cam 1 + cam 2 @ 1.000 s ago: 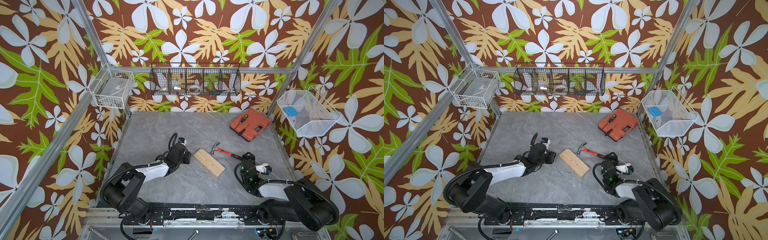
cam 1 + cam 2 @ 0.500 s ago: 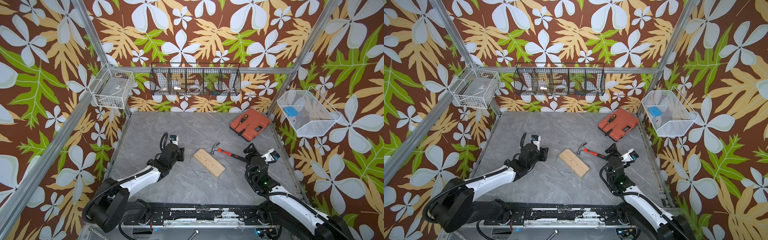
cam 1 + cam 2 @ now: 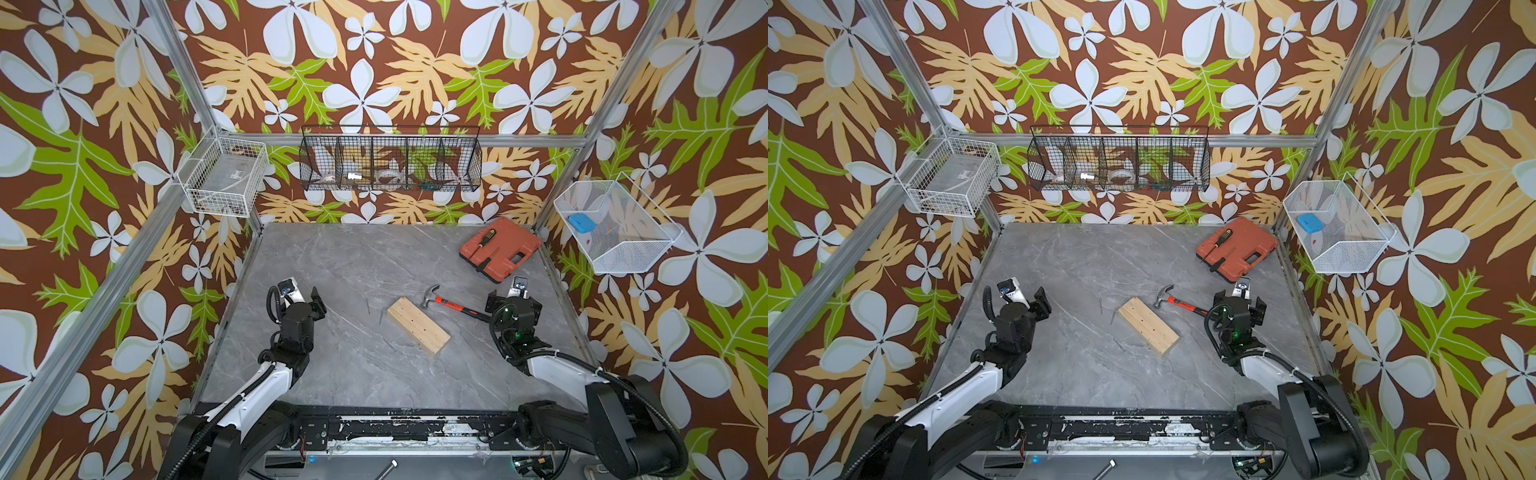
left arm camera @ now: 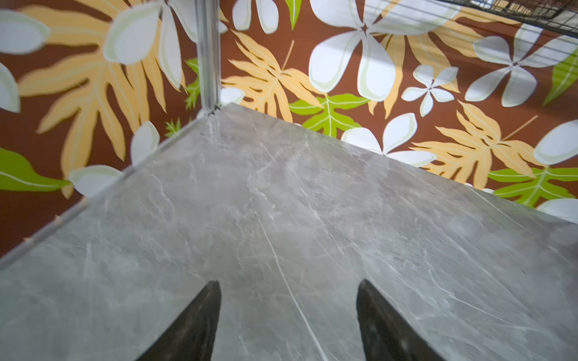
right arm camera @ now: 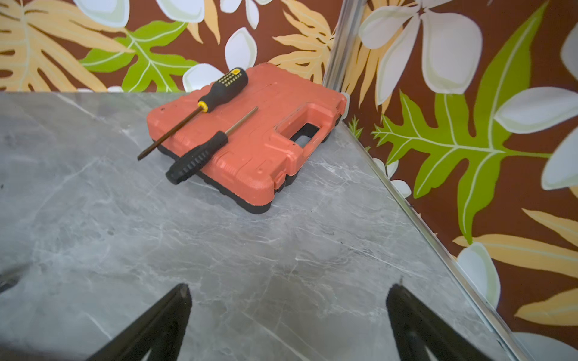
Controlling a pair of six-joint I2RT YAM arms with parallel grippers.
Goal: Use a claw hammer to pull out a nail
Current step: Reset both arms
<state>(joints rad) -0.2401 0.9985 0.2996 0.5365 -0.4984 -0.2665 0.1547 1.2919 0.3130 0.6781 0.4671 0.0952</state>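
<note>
A white wire basket [image 3: 224, 183] is mounted on the left wall. Below it, over the left part of the grey table [image 3: 353, 374], the left gripper [image 3: 305, 297] is held well above the surface. In its wrist view the jaws are seen apart, with only bare table between them and nothing gripped. Further right, two loose nails [image 3: 368, 306] are laid flat on the table, just left of a pale wooden block [image 3: 419, 325], which is set at a slant near the table's middle. The claw hammer [image 3: 451, 302] is found just beyond the block's far right corner, lying flat on the table. Its steel head is turned toward the block, and its black handle end is pointed at the right gripper [image 3: 514, 302]. Whether head and block touch cannot be told. In both top views the handle end is seen to reach as far as that gripper, whose jaws are shown spread wide and empty in its wrist view. At the far right corner an orange tool case [image 3: 505, 249] is placed, with two screwdrivers [image 5: 223, 87] laid across its lid
</note>
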